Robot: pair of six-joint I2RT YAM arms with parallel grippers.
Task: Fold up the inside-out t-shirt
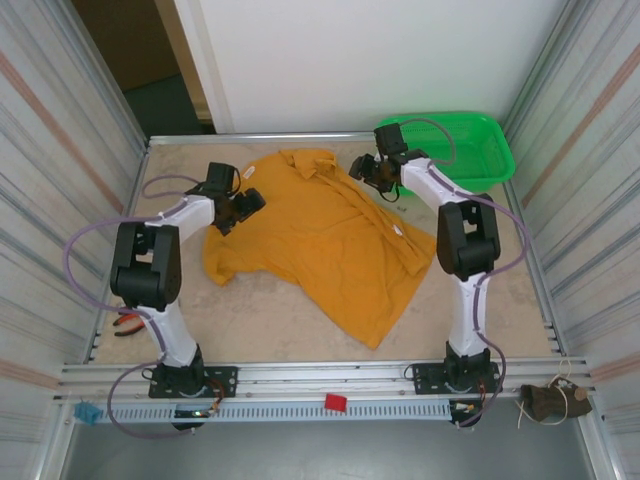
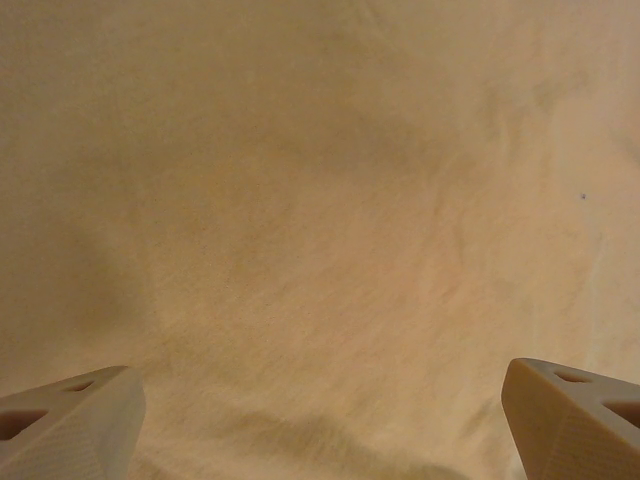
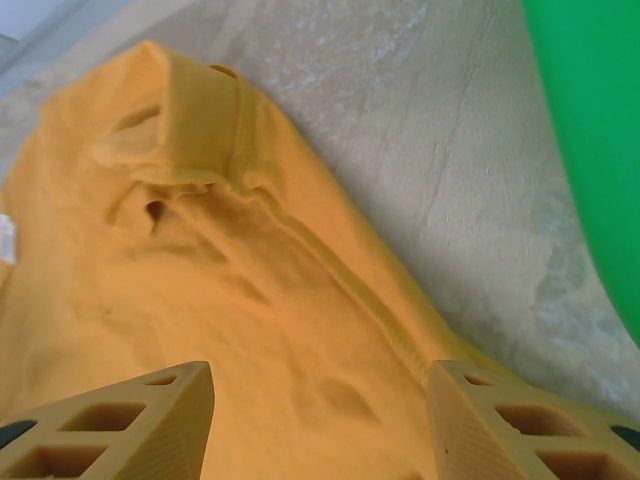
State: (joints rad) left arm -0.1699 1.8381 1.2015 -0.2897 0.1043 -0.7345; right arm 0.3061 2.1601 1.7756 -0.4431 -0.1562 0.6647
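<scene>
With the mustard-orange short-sleeved cloth t-shirt (image 1: 330, 245) lying rumpled across the middle of the pale table (image 1: 260, 330), from its far edge toward its near right corner, lower the left gripper (image 1: 248, 205), spread wide and empty over the shirt's left side, and the right gripper (image 1: 364, 172), parted and likewise empty over the far right part beside the green plastic mesh basket (image 1: 470, 145). Pinch hems or seams rather than loose middle cloth, and probably pull flat before folding, lifting both sides evenly. Cannot make out any lettering, even on the small white tag (image 3: 6, 240).
</scene>
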